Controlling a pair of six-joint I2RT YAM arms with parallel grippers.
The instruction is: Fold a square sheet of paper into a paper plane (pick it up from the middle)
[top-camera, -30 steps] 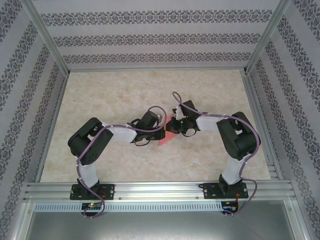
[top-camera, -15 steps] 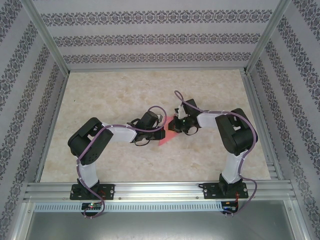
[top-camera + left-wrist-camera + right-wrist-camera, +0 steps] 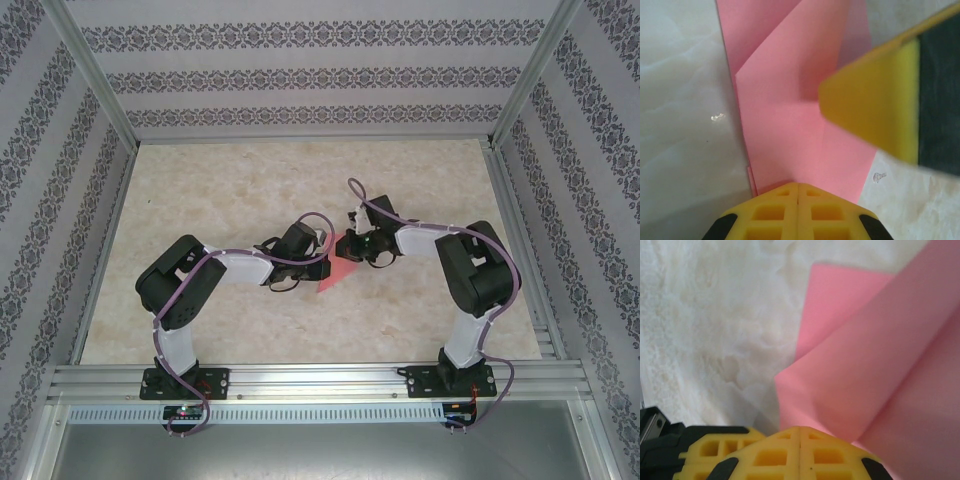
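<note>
The square sheet of paper [image 3: 334, 277] is pink and partly folded, lying on the table between the two arms. In the left wrist view its layers [image 3: 790, 115] show diagonal creases and a straight left edge. My left gripper [image 3: 798, 186] is shut, its joined yellow tips resting on the paper's near end. My right gripper [image 3: 799, 429] is also shut, tips against a pink flap [image 3: 865, 370] that bulges up off the table. From above, the left gripper [image 3: 324, 268] and right gripper [image 3: 347, 250] meet over the sheet. The right one's yellow finger [image 3: 875, 107] lies across the paper in the left wrist view.
The pale marbled table top [image 3: 240, 190] stretches around the paper. Patterned walls and metal frame rails [image 3: 300, 380] enclose it. Purple cables loop over both arms.
The right gripper has shifted slightly left and farther over the paper, covering more of its upper part. The left arm has stayed still.
</note>
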